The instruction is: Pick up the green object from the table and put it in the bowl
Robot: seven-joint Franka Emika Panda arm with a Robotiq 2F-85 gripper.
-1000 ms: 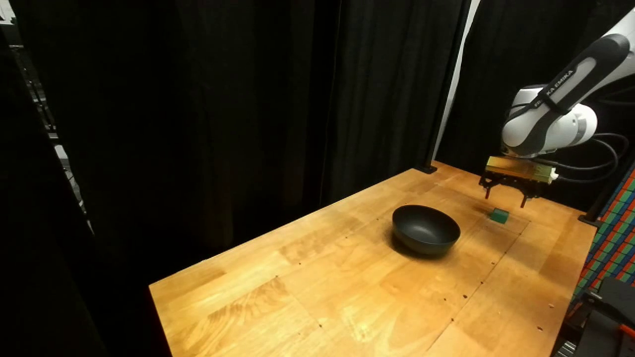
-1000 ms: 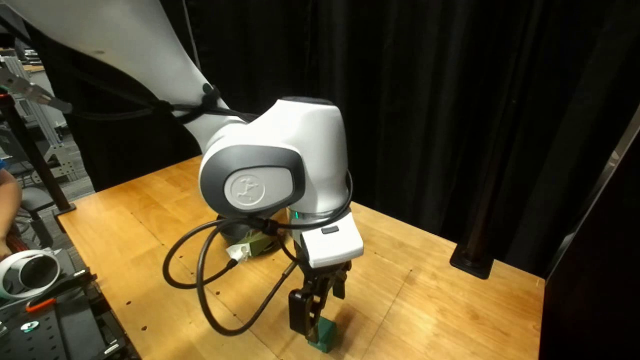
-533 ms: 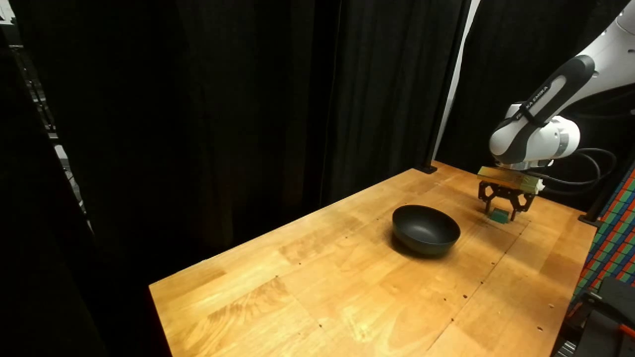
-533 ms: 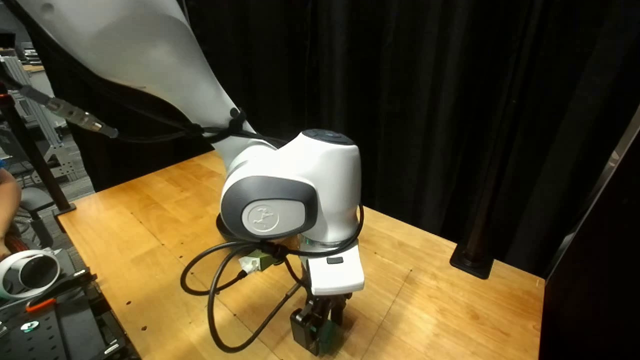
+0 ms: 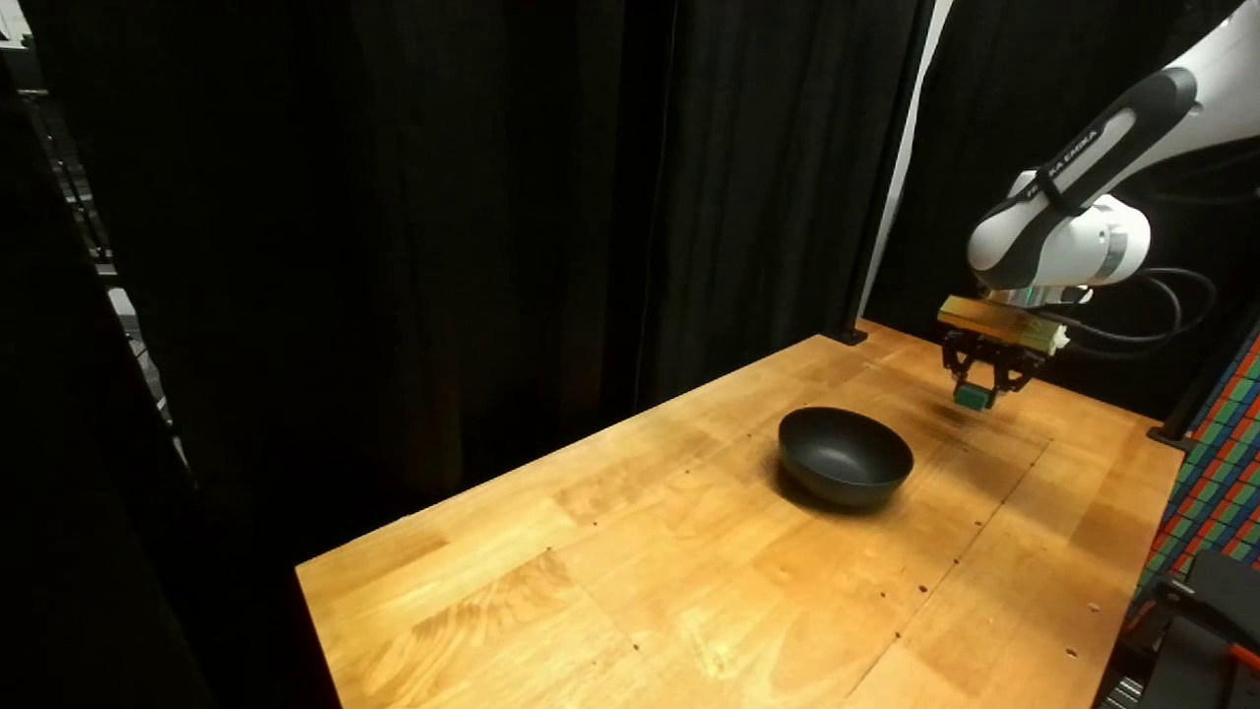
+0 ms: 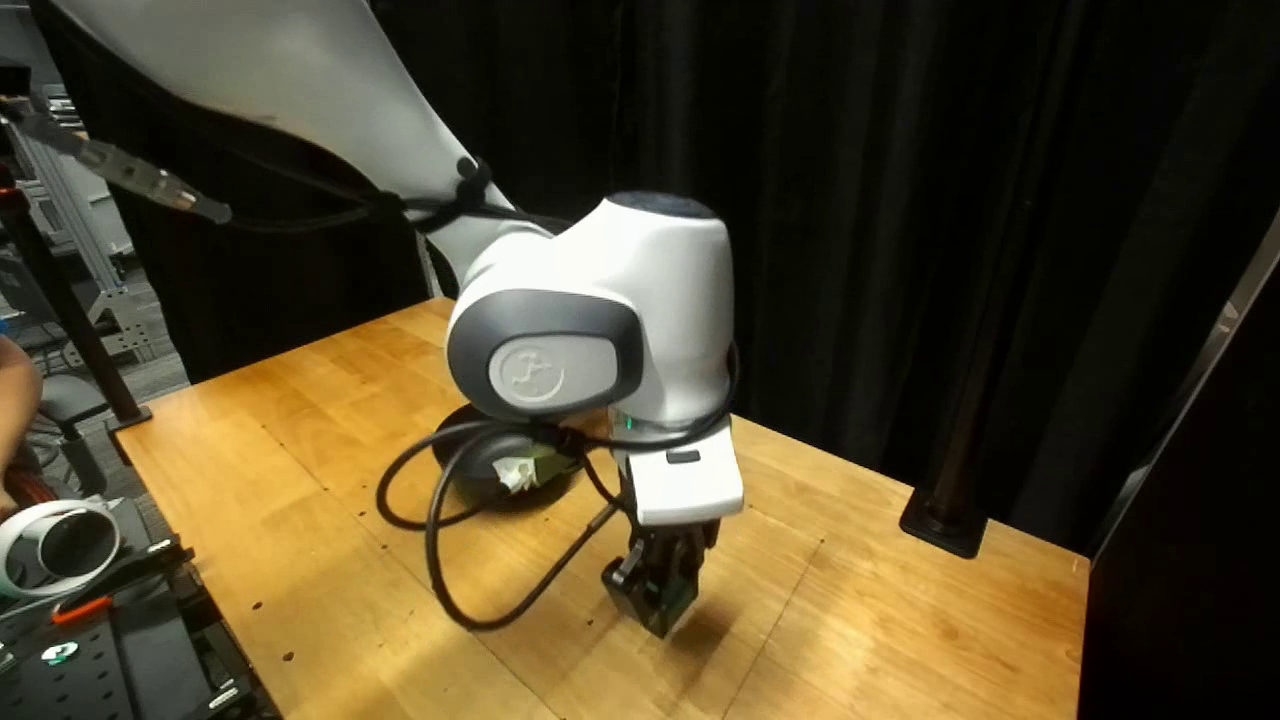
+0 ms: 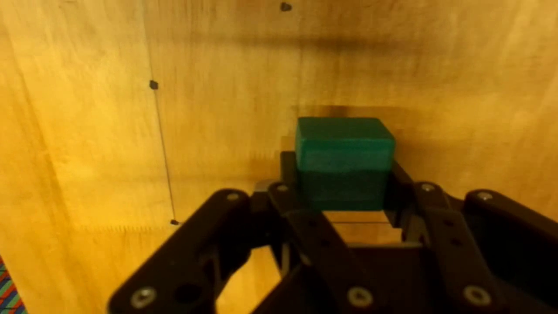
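Note:
My gripper (image 5: 976,397) is shut on the green object (image 7: 346,152), a small block pinched between the two black fingers in the wrist view. Block and gripper hang above the wooden table (image 5: 689,591), with a shadow on the wood below. In an exterior view the fingers (image 6: 640,595) cover most of the block. The black bowl (image 5: 845,458) stands upright on the table, apart from the gripper and lower and to its left in that exterior view. Elsewhere the bowl (image 6: 535,495) is partly covered by the arm and its cables. It does not appear in the wrist view.
A black post with a foot (image 6: 945,520) rises at the table edge, before dark curtains (image 6: 850,250). Loose cables (image 6: 440,560) loop off the wrist. Beside the table stands a dark cart (image 6: 120,620) with a white ring-shaped item (image 6: 60,545) on it.
The gripper came down around the green block, closed on it, and has risen, lifting the block off the table. The bowl has stayed where it was.

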